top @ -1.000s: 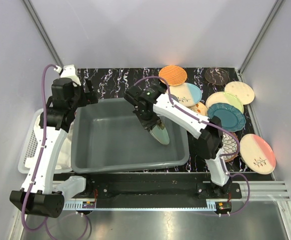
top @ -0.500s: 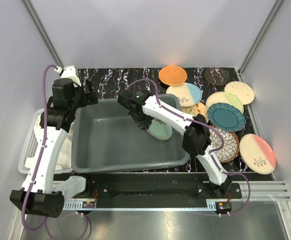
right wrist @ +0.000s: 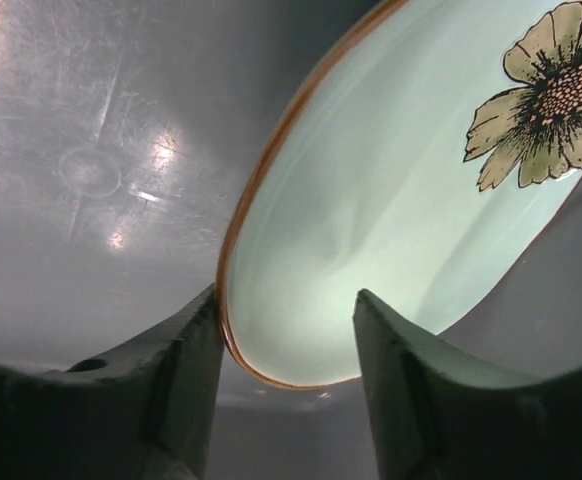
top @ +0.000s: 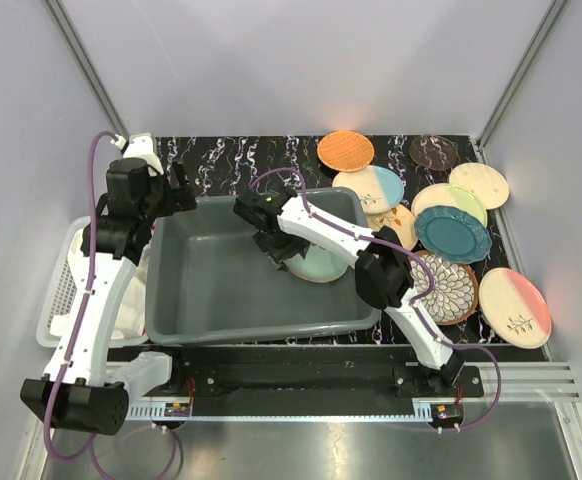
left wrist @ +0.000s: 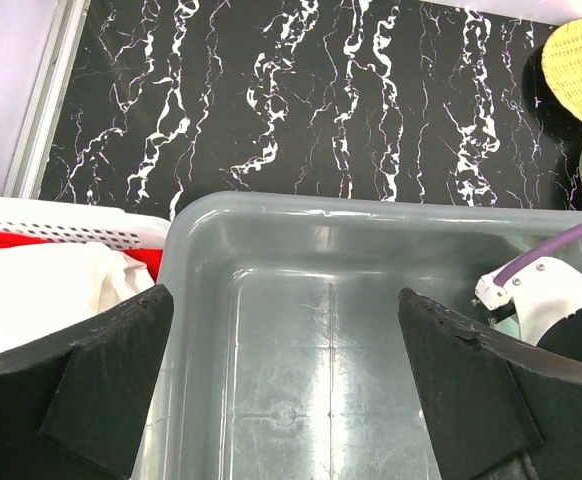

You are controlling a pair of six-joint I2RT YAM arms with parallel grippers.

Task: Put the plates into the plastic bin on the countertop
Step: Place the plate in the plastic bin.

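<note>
A pale green plate (top: pixel 321 265) with a brown rim and a painted flower (right wrist: pixel 401 200) lies tilted inside the grey plastic bin (top: pixel 261 325), near its right wall. My right gripper (top: pixel 281 248) reaches down into the bin and stands open around the plate's edge (right wrist: pixel 289 340). The rim touches the left finger (right wrist: pixel 186 370) and a gap shows at the other finger. My left gripper (left wrist: pixel 286 380) hangs wide open over the bin's back left corner (left wrist: pixel 301 215), holding nothing. Several more plates lie on the countertop (top: pixel 231 160) to the right, among them an orange woven one (top: pixel 346 150) and a teal one (top: pixel 453 233).
A white mesh basket (top: pixel 61 290) with cloth stands against the bin's left side. The right arm's links (top: pixel 381 270) stretch across the bin's right rim. A cream-and-pink plate (top: pixel 515 306) and a brown floral plate (top: pixel 445 288) lie at the front right.
My right gripper has moved left and deeper into the bin with the green plate, then opened its jaws; the plate now rests in the bin. The left arm has not moved.
</note>
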